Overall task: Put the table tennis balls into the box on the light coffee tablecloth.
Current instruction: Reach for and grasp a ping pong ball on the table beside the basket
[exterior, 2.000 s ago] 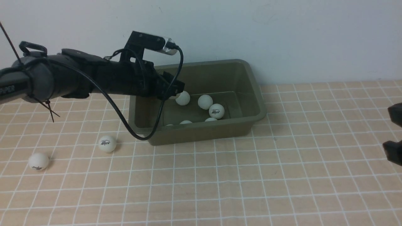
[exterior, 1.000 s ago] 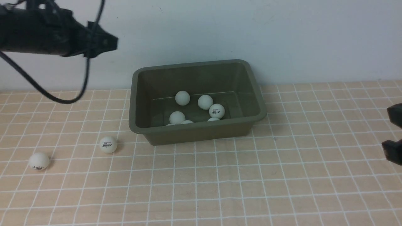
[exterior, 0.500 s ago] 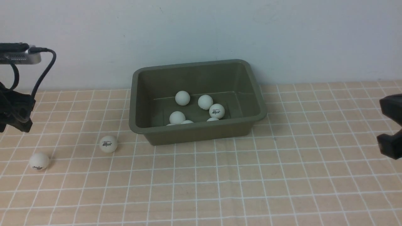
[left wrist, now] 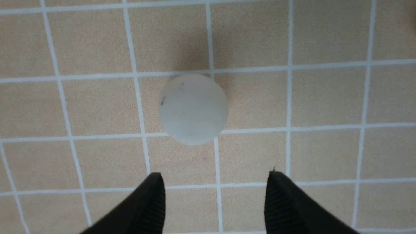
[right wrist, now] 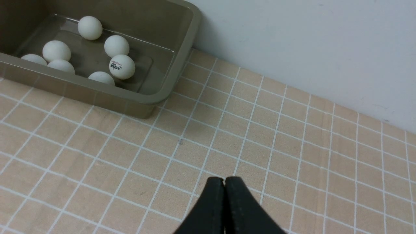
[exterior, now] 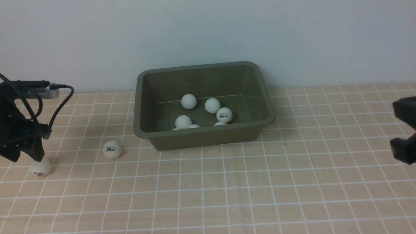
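The olive-green box [exterior: 201,134] stands on the light coffee tablecloth [exterior: 260,182] and holds several table tennis balls [exterior: 224,114]. Two more balls lie on the cloth to its left: one with a dark logo [exterior: 111,149] and one further left [exterior: 40,167]. My left gripper [exterior: 26,158] hangs open just over that far-left ball. In the left wrist view the ball [left wrist: 193,109] lies a little beyond the spread fingertips of the gripper [left wrist: 215,175], untouched. My right gripper [right wrist: 224,179] is shut and empty, high over the cloth right of the box [right wrist: 169,87].
A pale wall rises straight behind the box. The left arm's cable [exterior: 61,97] loops above the cloth at the far left. Black parts of the right arm [exterior: 404,151] show at the front view's right edge.
The left arm has left the box, where one more ball now lies, swung up and left, then come down over the far-left ball. The right arm has shifted slightly.
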